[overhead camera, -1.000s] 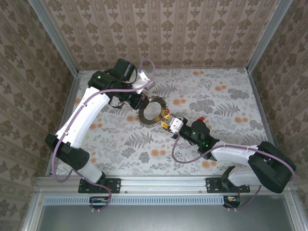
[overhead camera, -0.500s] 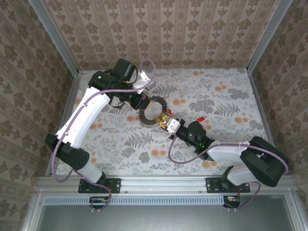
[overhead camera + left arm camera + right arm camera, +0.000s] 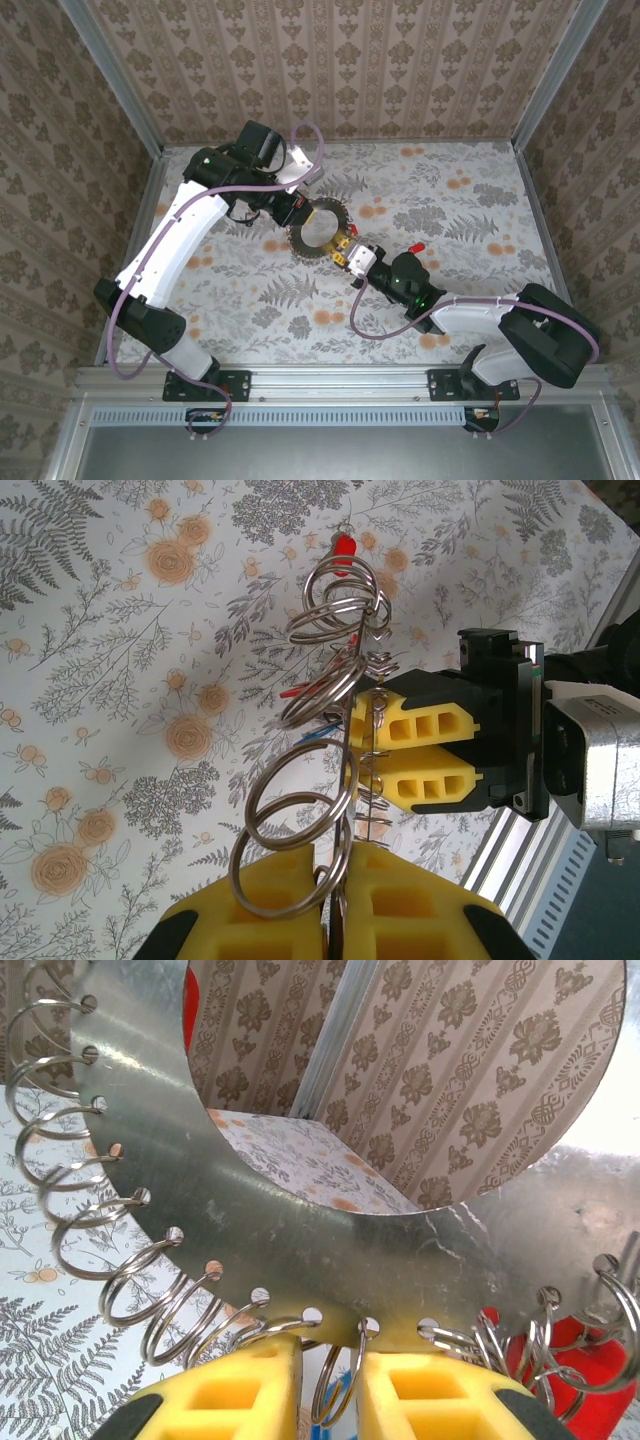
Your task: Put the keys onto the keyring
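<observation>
The keyring [image 3: 299, 241] is a wide flat metal ring held upright above the table, its rim fringed with small split rings. My left gripper [image 3: 300, 213] is shut on its upper left rim; in the left wrist view the yellow fingers [image 3: 260, 920] clamp the ring edge-on. My right gripper [image 3: 347, 257] sits at the ring's lower right rim. In the right wrist view the keyring [image 3: 300, 1220] fills the frame and the jaws stand slightly apart around one small split ring [image 3: 338, 1390] hanging from a rim hole. A red-tagged key [image 3: 570, 1360] hangs to its right.
Another red-tagged key [image 3: 417, 246] lies on the floral tablecloth [image 3: 450, 215] just right of the right gripper. Patterned walls close in the table at the back and both sides. A metal rail [image 3: 330, 383] runs along the near edge.
The right gripper has stayed almost still, its jaws narrowing slightly at the keyring's lower rim. The left gripper and the keyring have held their place.
</observation>
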